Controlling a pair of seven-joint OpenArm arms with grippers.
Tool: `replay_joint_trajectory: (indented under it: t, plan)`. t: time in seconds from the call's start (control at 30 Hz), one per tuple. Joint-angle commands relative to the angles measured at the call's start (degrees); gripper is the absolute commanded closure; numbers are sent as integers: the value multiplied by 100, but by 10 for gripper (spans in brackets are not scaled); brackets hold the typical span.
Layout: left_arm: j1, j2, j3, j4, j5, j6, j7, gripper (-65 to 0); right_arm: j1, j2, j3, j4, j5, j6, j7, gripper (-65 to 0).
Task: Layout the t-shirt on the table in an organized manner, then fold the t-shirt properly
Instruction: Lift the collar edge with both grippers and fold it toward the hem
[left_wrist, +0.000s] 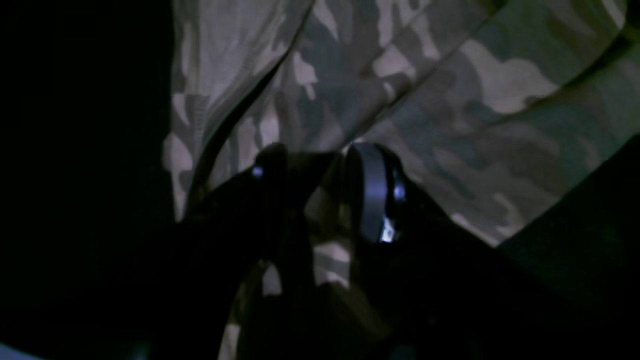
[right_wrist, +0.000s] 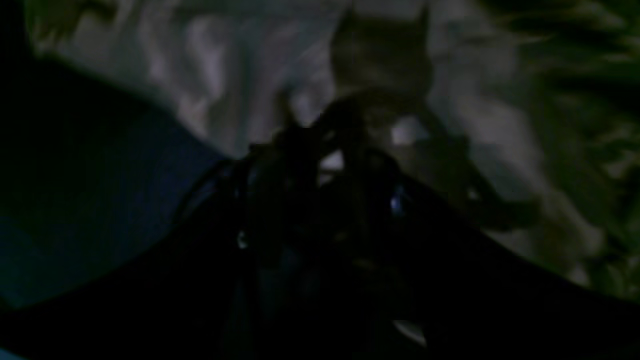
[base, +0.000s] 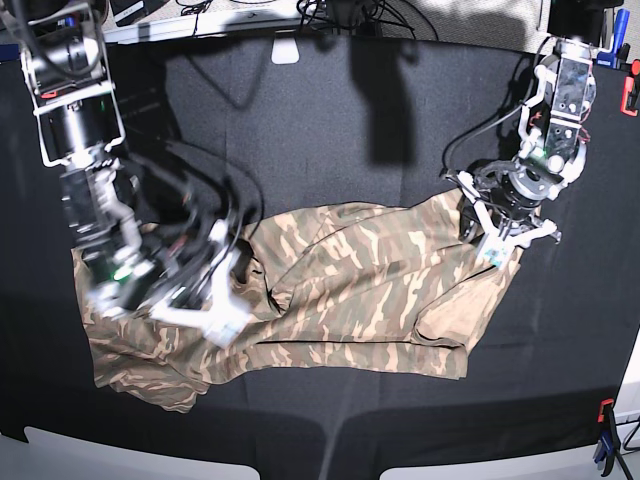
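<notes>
A: Where's your t-shirt (base: 350, 290)?

B: Spread crumpled across the middle of the table (base: 330, 130), nearer the front edge, one end bunched toward the left edge, the other reaching toward the right edge.

A: Jaws?

B: Your left gripper (left_wrist: 320, 195) hovers over the camo cloth with jaws part open, at the shirt's right end. Your right gripper (right_wrist: 325, 160) is raised over the fabric at the other end, but the view is too dark and blurred, so you can't tell its jaws.

A: Handling?

B: Light, limp, drapes and creases readily; it'll likely sag and drag. You'd best grip hems or shoulder corners, both ends, and pull taut to flatten.
</notes>
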Motion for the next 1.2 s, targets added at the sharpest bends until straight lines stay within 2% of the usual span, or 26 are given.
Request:
replay_joint_trajectory:
  t: [0.0,0.13,0.2,0.23,0.3,0.6,0.73,0.87,1.0,1.17]
  plan:
    - [-92,-33,-26,85,-28,28,-111,-196,166,17,-195,85,-225,30,173,-254]
    - [-92,-35,-26,85,-28,28,-109,-196,166,15,-1095,85,-1954,30,743,-254]
    - [-92,-35,-26,85,-26,28,-109,-196,166,15,-1427,85,-2693,-656,903,-253]
    - [-92,-35,-26,85,-26,28,-109,-196,166,15,-1561,85,-2935,-876,940,-253]
    - [-92,-35,-26,85,-26,28,-109,-196,168,15,-1753,87,-3180,-1106,935,-253]
    - [-92,-35,-26,85,-26,28,-111,-196,166,20,-1899,376,-3215,-1141,955,-253]
    - [-92,-35,-26,85,-26,28,-111,-196,166,63,-1899,903,-2704,-1132,964,-253]
    - [-92,-35,-26,85,-26,28,-109,-196,166,184,-1897,1134,-2699,-1134,935,-252]
    - [-92,-35,-26,85,-28,28,-109,-196,166,468,-1899,1054,-2699,-1180,931,-252]
    - [-92,-33,-26,85,-28,28,-109,-196,166,717,-1899,903,-2699,-1558,1147,-252]
